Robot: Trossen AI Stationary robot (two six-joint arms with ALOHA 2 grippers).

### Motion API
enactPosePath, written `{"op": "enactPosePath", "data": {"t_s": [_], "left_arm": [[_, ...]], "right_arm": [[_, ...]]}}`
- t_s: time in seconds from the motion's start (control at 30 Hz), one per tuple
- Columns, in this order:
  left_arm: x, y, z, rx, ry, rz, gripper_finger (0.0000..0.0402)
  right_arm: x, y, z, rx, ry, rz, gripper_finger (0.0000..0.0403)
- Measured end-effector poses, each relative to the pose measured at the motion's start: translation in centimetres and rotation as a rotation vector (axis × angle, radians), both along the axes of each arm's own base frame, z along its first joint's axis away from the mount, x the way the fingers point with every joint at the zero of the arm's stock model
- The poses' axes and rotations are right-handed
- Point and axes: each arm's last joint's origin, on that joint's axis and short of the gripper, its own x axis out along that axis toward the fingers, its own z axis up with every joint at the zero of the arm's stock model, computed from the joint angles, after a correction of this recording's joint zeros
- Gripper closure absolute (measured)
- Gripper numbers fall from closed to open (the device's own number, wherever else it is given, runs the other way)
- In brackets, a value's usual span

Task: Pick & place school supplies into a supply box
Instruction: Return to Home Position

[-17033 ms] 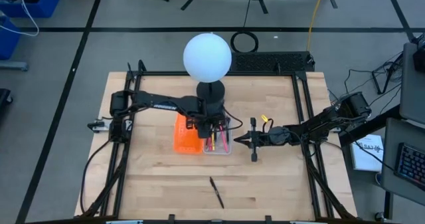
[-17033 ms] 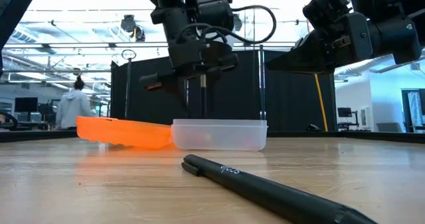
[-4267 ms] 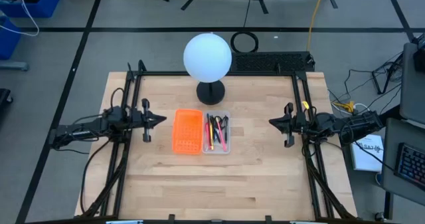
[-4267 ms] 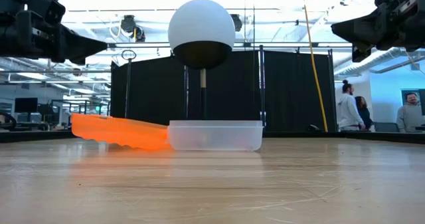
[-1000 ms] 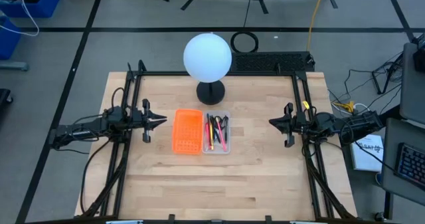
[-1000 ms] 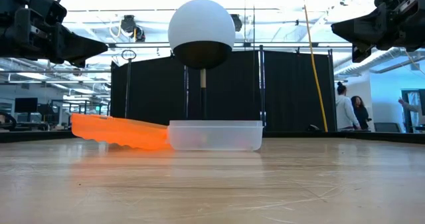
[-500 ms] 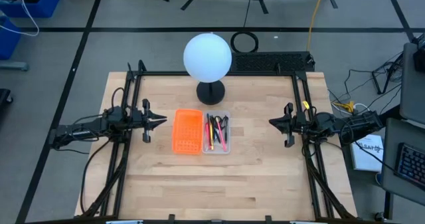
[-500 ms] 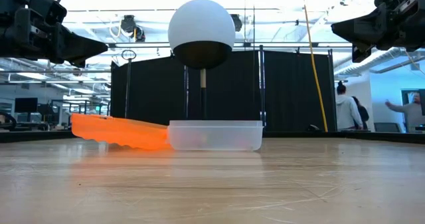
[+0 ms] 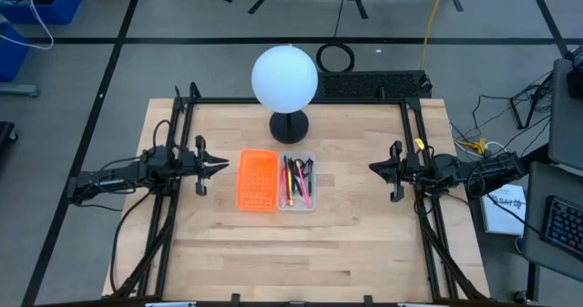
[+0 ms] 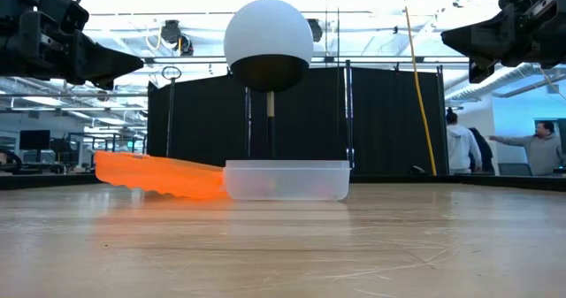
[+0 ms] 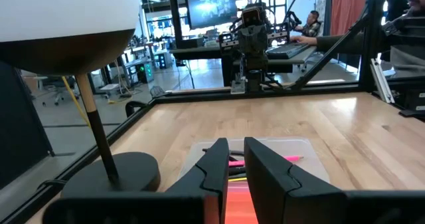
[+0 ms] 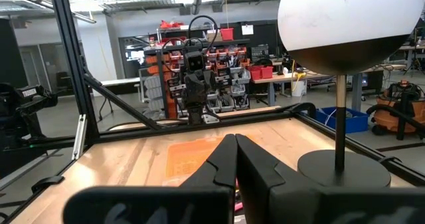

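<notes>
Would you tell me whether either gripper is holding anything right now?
Nothing: the left gripper and right gripper are both empty; the pens lie in the box.

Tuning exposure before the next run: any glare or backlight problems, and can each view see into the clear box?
High view: globe lamp blows out white; pens in the clear box read fine. Low view: bright room behind leaves left pincer and right pincer as silhouettes; the box's wall hides its contents. Right wrist view: the table top glares too.
</notes>
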Motion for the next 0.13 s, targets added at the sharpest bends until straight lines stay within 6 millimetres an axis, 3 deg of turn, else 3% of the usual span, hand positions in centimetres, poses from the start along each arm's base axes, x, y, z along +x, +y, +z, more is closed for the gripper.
{"op": "enactPosePath", "data": {"t_s": [0.13], "left_arm": [[0.00,0.00,0.01,0.000,0.000,0.000,0.0344]], "right_arm": [[0.00,0.00,0.00,0.000,0.000,0.000,0.0403]]}}
